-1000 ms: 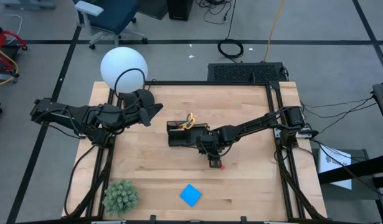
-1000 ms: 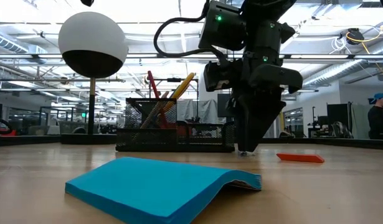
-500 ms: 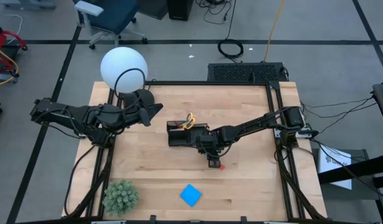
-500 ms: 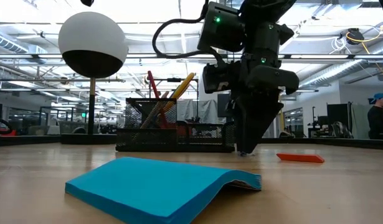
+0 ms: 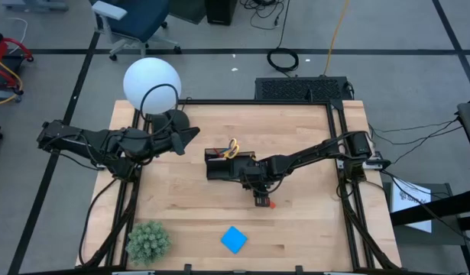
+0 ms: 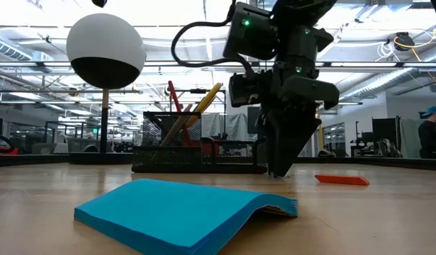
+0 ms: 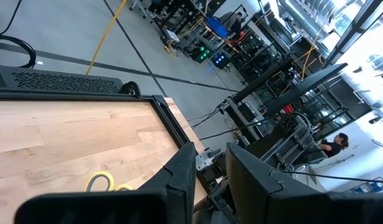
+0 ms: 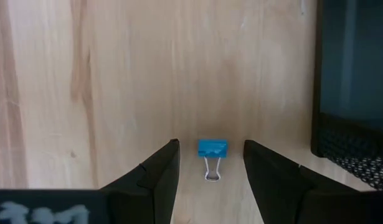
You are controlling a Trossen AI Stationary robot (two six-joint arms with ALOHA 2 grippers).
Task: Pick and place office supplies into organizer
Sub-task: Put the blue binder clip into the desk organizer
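Beside the organizer [image 8: 356, 93], the right gripper [image 8: 211, 163] spreads its fingers around a blue binder clip [image 8: 212, 149] on bare table [image 8: 116, 74].

Workshop floor around a wooden table

Grey floor [image 5: 387, 46] with dark lines, blue office chair [image 5: 135, 19] (far left), ceiling strip lights [image 6: 168, 32].

Black mesh rectangular organizer [image 5: 222, 163] sits mid-table on pale wood; the right gripper [image 5: 261, 198] hovers beside it, near a small orange-red eraser [image 5: 272, 204].
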